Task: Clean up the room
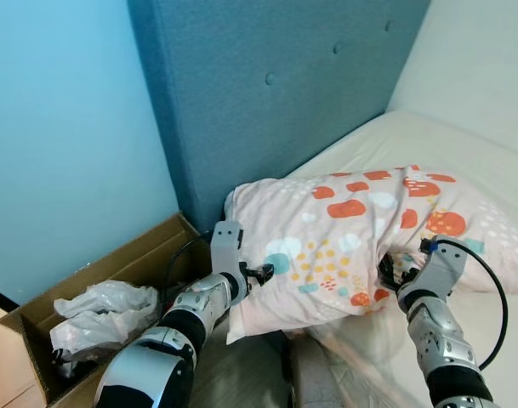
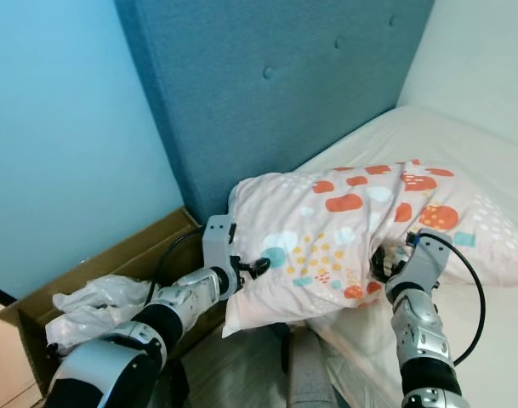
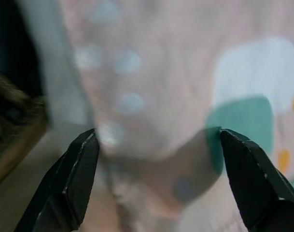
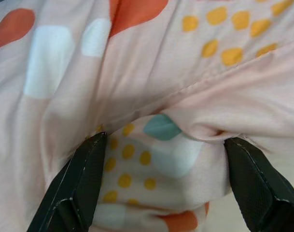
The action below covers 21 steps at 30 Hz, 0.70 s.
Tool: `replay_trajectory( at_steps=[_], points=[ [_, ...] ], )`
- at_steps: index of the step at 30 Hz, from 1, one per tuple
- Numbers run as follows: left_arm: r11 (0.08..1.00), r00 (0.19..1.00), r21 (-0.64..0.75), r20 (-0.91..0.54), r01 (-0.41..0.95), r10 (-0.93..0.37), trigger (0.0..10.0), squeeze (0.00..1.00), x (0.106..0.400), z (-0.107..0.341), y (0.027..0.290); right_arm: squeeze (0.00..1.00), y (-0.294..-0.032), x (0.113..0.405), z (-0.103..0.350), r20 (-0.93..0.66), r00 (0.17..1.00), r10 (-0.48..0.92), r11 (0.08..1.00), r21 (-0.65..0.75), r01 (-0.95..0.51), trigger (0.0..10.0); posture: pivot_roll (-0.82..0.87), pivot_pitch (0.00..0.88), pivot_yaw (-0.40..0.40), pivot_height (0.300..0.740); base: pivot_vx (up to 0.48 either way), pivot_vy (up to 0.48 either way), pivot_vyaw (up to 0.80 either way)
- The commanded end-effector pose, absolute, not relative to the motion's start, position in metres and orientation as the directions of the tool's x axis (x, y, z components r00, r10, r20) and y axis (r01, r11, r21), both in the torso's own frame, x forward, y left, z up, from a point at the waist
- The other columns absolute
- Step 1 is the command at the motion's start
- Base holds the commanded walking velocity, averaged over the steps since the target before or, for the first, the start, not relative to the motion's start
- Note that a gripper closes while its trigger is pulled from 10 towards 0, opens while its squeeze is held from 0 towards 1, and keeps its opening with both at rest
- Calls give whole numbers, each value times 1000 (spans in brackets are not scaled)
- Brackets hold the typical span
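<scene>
Looking along both wrists, I see the pillow [image 1: 369, 238] directly ahead of each claw, and this is the relation that matters for my next move. The pillow, pink with orange, yellow and teal patches, lies at the head end of the bed [image 1: 463, 144], near the blue headboard [image 1: 276, 93], with its long axis running across me from my left to my right. One short end hangs over the left edge of the mattress, and the other end rests further in on the sheet. My left gripper [image 1: 260, 274] stands at the overhanging end, its fingers [image 3: 74, 169] spread wide with the fabric bulging between them but, as far as I can judge, not yet pinched. My right gripper [image 1: 388, 270] is at the front long edge of the pillow, toward the right half, also spread wide, with a fold of the cover sitting in the gap between its fingers [image 4: 79, 183]. Both arms are about equally near, so I think a two-handed grasp is possible: each claw should advance a little and then close on the cloth. On the floor beside the left edge of the bed stands a cardboard box [image 1: 131, 263] with crumpled white plastic bags [image 1: 105, 310] inside; the left arm must not swing into it.
</scene>
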<state>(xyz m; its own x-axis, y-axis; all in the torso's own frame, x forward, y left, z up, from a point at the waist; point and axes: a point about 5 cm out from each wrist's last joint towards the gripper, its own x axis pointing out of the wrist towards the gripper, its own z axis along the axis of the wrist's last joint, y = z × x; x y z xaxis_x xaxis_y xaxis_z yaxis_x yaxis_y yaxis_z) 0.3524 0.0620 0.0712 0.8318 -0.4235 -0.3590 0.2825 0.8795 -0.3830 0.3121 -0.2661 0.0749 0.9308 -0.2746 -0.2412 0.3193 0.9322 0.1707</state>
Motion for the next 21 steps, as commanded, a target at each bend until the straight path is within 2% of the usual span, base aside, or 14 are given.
replay_trajectory(
  at_steps=[1, 5, 12, 18, 19, 20, 21],
  points=[
    [893, 860, -413, -377, 176, -344, 10000, 0, 354, 66, 79, 0, -258, 308, 70, -264, 934, -240, 941, 174, 290, 10000, -185, 258, 4, 598, 0, 0, 0],
    [890, 892, -452, -380, 51, -245, 10000, 0, 357, 66, 102, 0, -257, 302, 67, -277, 930, -241, 940, 170, 295, 10000, -189, 265, 7, 598, 0, 0, 0],
    [910, 890, -413, -429, -40, -156, 10000, 0, 349, 51, 127, 0, -257, 292, 66, -278, 929, -244, 939, 173, 299, 10000, -209, 293, 10, 598, 0, 0, 0],
    [892, 884, -452, -421, -10, -204, 10000, 0, 345, 46, 124, 0, -257, 284, 69, -255, 937, -238, 936, 198, 292, 10000, -237, 321, 7, 598, 0, 0, 0],
    [857, 884, -515, -385, 33, -266, 10000, 51, 346, 49, 117, 0, -256, 282, 71, -248, 940, -235, 935, 207, 288, 10000, -248, 328, 8, 598, 0, 0, 0],
    [807, 883, -585, -333, 83, -332, 10000, 1000, 348, 54, 109, 0, -256, 279, 72, -244, 941, -233, 935, 210, 286, 10000, -255, 330, 7, 598, 0, 0, 0],
    [768, 881, -630, -293, 115, -372, 10000, 1000, 349, 58, 104, 0, -255, 276, 73, -242, 942, -232, 935, 211, 284, 10000, -257, 330, 7, 598, 0, 0, 0]
  ],
)
